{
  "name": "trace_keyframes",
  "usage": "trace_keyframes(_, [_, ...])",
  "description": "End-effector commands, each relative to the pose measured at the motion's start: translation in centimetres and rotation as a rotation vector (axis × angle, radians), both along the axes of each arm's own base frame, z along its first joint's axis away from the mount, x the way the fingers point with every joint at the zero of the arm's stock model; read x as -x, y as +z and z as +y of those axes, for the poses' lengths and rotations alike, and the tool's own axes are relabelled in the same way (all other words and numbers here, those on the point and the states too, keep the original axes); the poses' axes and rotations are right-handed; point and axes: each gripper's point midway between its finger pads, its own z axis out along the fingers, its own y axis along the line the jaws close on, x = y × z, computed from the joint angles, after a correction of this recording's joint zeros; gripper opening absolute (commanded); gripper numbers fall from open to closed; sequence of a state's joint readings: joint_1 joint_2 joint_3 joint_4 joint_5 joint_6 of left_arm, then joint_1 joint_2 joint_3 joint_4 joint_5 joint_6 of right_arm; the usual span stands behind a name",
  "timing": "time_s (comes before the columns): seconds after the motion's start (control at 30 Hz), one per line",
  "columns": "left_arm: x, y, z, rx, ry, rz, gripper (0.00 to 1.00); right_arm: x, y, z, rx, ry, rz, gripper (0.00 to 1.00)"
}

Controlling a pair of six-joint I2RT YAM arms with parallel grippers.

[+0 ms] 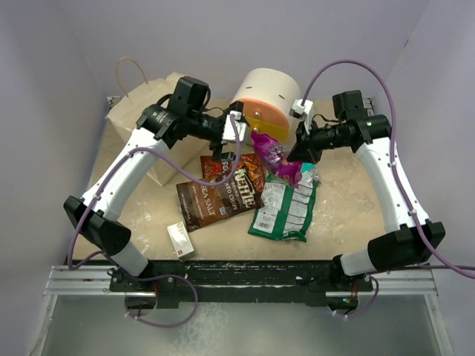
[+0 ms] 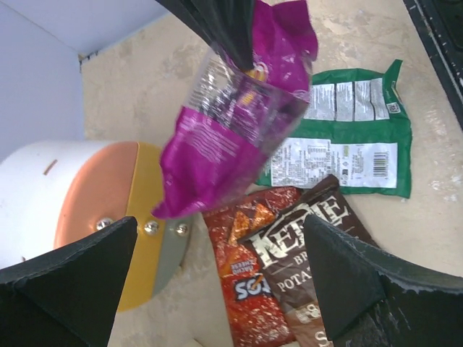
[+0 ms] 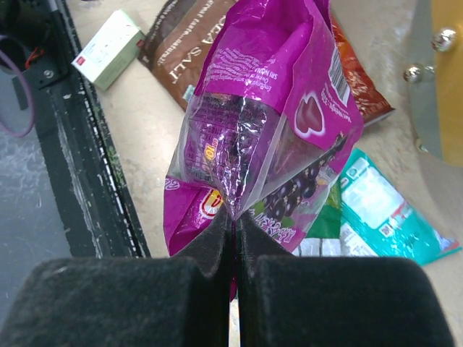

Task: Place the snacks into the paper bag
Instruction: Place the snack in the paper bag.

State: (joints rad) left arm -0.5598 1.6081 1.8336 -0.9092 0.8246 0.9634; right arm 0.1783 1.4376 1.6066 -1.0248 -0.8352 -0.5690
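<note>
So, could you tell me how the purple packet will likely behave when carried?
Probably floppy: the purple packet hangs crumpled from the right gripper, pinched by one edge. Likely light, since that thin pinch holds it. Its glossy film may slip.

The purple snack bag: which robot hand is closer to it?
Right. The right gripper is shut on the purple snack bag, holding it up; the left gripper is open beside it, not touching.

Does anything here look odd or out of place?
A purple packet dangles crumpled in mid-air, pinched at one edge by the right gripper. The chip bags lie overlapping and askew. Nothing looks spilled or torn.
</note>
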Motion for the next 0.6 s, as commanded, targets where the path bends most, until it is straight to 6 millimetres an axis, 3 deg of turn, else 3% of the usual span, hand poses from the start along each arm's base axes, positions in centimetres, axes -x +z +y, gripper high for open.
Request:
trace_keyframes(0.0, [0.1,1.8,-1.9,0.05,-0.122,-0.121,0.99,1.3,3.7,2.4,-0.109,0.114,-0.093,0.0])
trace_keyframes(0.57, [1.4,-3.9,-5.4,-0.055,-0.332,-0.156,0.99,3.1,4.2,4.2,-0.135,0.202,-0.086,0.0])
